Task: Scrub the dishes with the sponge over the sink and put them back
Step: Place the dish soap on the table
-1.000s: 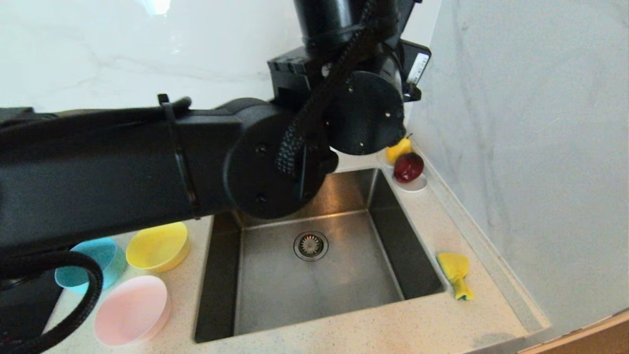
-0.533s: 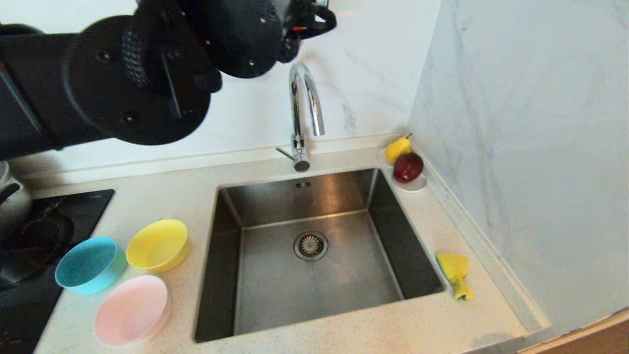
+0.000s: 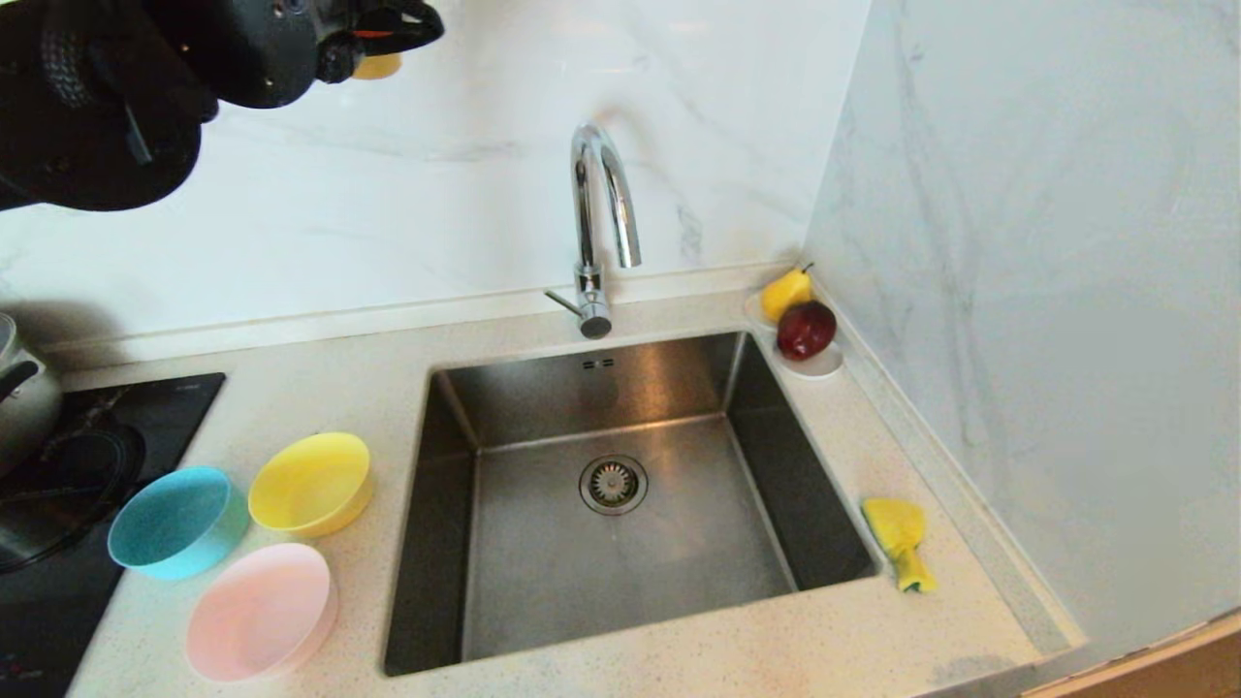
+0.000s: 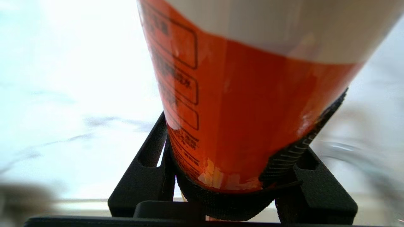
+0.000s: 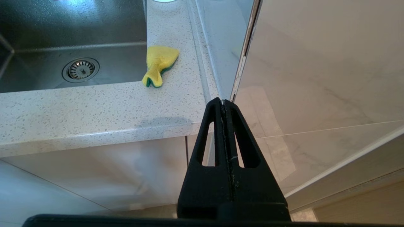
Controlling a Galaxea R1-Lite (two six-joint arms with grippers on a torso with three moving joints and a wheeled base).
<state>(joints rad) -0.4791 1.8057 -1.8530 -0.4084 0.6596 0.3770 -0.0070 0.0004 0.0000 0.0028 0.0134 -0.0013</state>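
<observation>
The left gripper (image 3: 388, 39) is raised at the upper left of the head view, in front of the marble wall and well above the bench (image 3: 320, 388). Its jaws are set part-way apart and clamp an orange-and-white bottle (image 4: 252, 104); in the left wrist view the bottle fills the space between the two black fingers (image 4: 145, 176), and a black strap runs round its lower end.

At the far left of the bench, a steel pot (image 3: 19, 388) stands on a black cooktop (image 3: 87, 465). Next come the three dishes, grouped on the bench just left of the sink: the light blue bowl (image 3: 175, 523), the yellow bowl (image 3: 310, 485) beside it and nearer the sink, and the pale pink bowl (image 3: 260, 611) nearest the front edge. All three stand upright, close together.

The sink (image 3: 620, 553) occupies the middle of the bench. Its round drain strainer (image 3: 613, 483) sits at the centre, and two overflow slots show on the rear wall. A chrome faucet (image 3: 601, 223) rises behind the sink.

At the rear right corner of the sink, a small white saucer (image 3: 810, 364) carries a yellow pear (image 3: 785, 291) and a red apple (image 3: 805, 330).

The sponge (image 3: 897, 538) lies crumpled on the bench just right of the sink, yellow side up with a green edge showing.

The right gripper (image 5: 223, 101) hangs parked above bench height and in front of the bench edge, jaws pressed fully together and holding nothing.
</observation>
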